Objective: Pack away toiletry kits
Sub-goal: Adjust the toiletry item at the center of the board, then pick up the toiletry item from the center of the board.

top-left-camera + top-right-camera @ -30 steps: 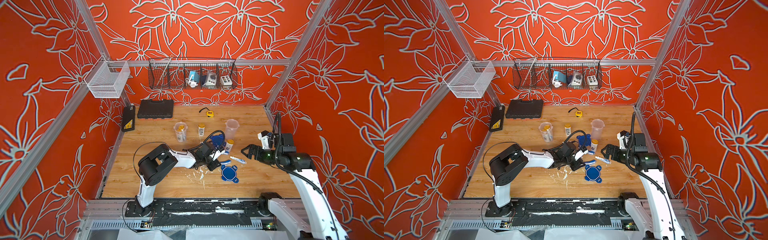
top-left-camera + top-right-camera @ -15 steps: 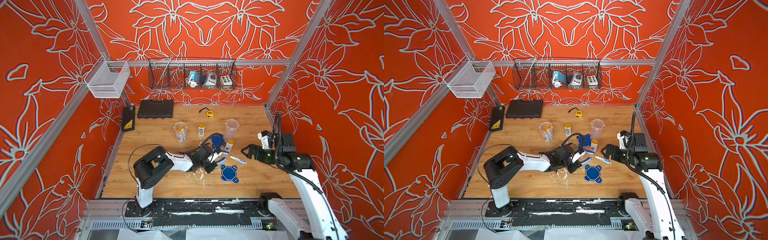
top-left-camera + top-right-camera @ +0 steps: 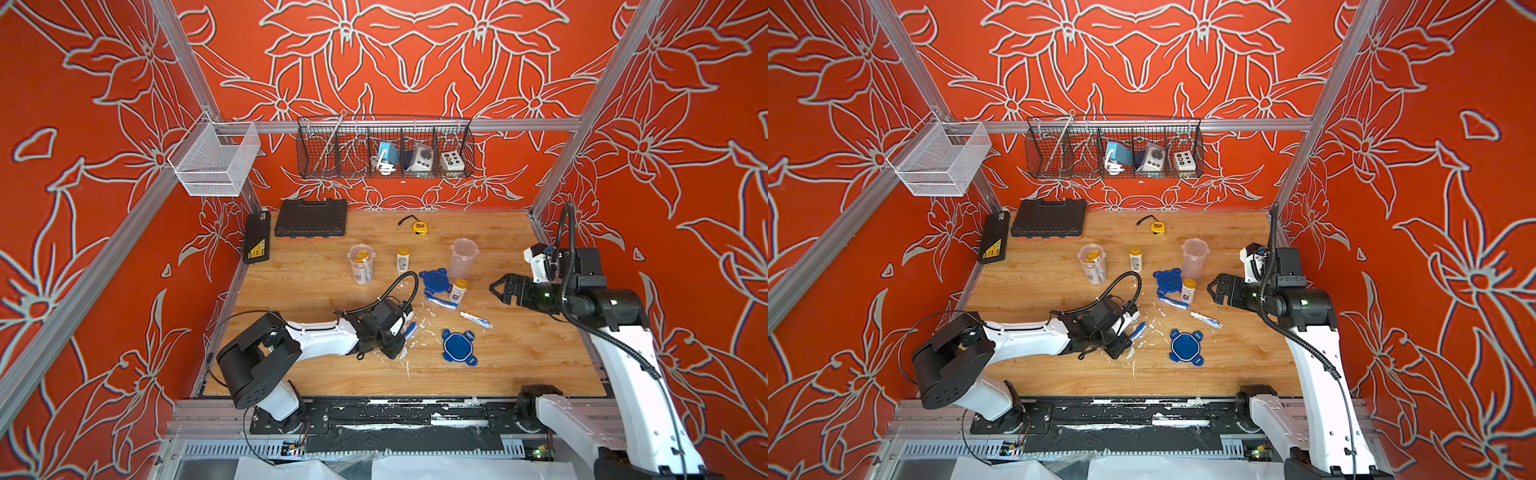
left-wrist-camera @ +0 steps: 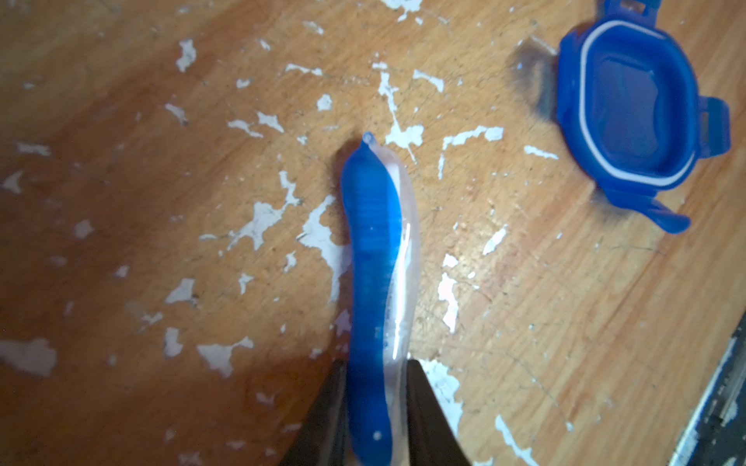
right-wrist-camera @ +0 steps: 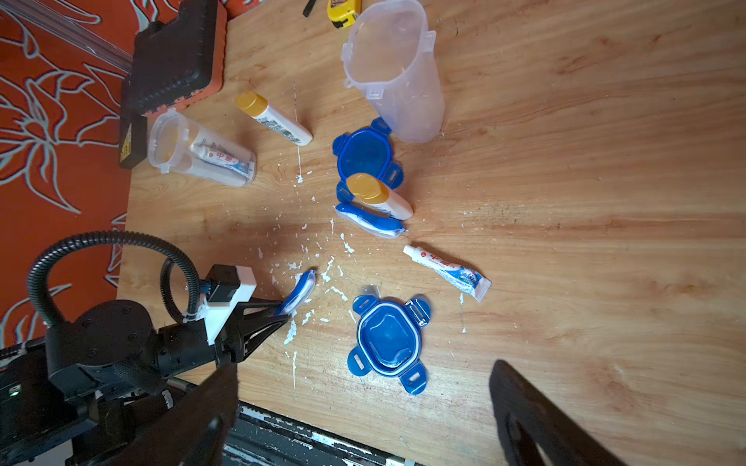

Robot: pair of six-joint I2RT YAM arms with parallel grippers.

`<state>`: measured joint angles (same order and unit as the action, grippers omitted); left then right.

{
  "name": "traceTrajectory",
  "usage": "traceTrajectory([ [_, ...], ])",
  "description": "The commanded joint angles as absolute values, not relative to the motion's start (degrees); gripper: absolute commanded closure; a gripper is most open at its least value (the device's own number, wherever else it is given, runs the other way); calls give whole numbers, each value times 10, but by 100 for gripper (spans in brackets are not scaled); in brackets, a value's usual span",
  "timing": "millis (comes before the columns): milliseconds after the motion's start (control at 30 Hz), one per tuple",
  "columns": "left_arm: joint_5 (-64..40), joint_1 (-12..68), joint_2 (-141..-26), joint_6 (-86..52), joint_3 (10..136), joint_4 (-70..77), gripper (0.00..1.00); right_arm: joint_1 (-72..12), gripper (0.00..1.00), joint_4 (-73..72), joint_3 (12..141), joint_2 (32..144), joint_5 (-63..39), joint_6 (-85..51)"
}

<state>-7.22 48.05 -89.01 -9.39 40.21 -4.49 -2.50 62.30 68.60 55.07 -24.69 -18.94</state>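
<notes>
Table (image 3: pixel 519 361): wooden, white-flecked.
Right gripper (image 3: pixel 496 287): jaws spread wide, nothing held, at right.
Left gripper (image 4: pixel 374 365): clamped on one item, near centre.
Lid (image 3: pixel 458 346): laid flat, just right of it.
Toothbrush (image 4: pixel 373 250): wrapped, gripped at one end, long axis in line with jaws, free end pointed to the back and a little right.

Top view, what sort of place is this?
Probably a robot test booth, not a home: a left arm and a right arm are mounted at the front of a worn wooden table, metal framing holds printed orange flower walls, and a wire basket hangs at the back.
</notes>
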Motion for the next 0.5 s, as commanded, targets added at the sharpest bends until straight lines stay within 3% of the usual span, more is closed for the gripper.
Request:
traceTrajectory([
  [0,-43,475,-897,-114,420,-135,58,-23,2,648,701,562,-242,-189],
  [100,-44,469,-913,-108,450,-150,39,-23,2,652,720,568,-242,-190],
  [167,-53,466,-926,-105,479,-159,31,-23,2,655,732,569,-243,-189],
  [467,-52,465,-1036,-69,633,-235,29,-23,2,667,746,564,-242,-187],
])
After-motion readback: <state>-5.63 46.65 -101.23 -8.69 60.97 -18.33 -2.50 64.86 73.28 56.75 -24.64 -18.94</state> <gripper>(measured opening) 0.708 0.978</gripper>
